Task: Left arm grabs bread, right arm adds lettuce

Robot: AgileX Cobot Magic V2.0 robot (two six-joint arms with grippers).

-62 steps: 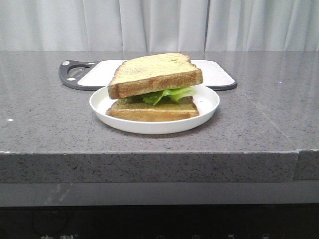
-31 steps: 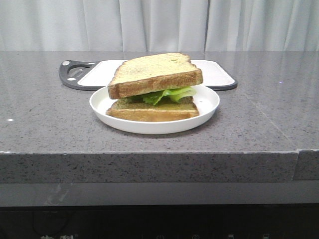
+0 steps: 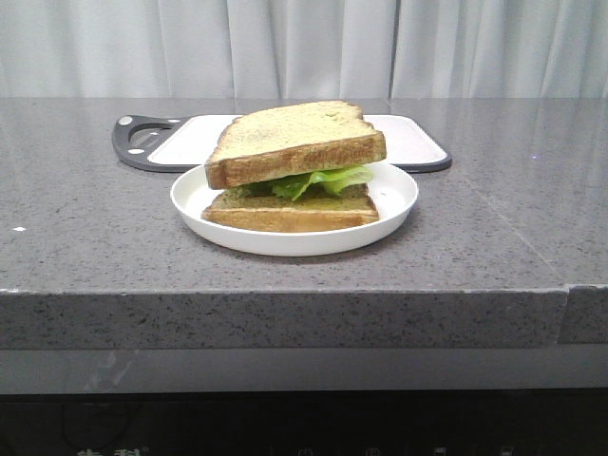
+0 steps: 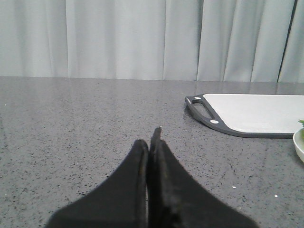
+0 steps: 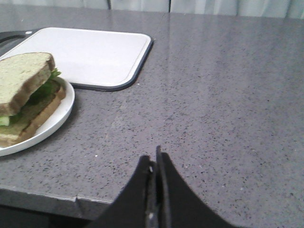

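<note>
On a white plate (image 3: 195,193) sits a stack: a thinner slice at the bottom, the green ruffled lettuce (image 3: 318,180) on it, and the thick bread (image 3: 290,140) lying tilted on top. The right wrist view shows the same bread (image 5: 19,78), lettuce (image 5: 45,85) and plate (image 5: 59,116) off to one side. Neither arm appears in the front view. My left gripper (image 4: 151,141) is shut and empty over bare grey counter, well away from the plate's rim (image 4: 299,145). Near the counter's front edge my right gripper (image 5: 153,159) is also shut and holds nothing.
A white cutting board (image 3: 413,141) with a dark rim and handle lies just behind the plate; it also shows in the wrist views (image 4: 259,113) (image 5: 90,54). A pale curtain hangs at the back. The counter's front edge (image 3: 285,294) drops off near the camera.
</note>
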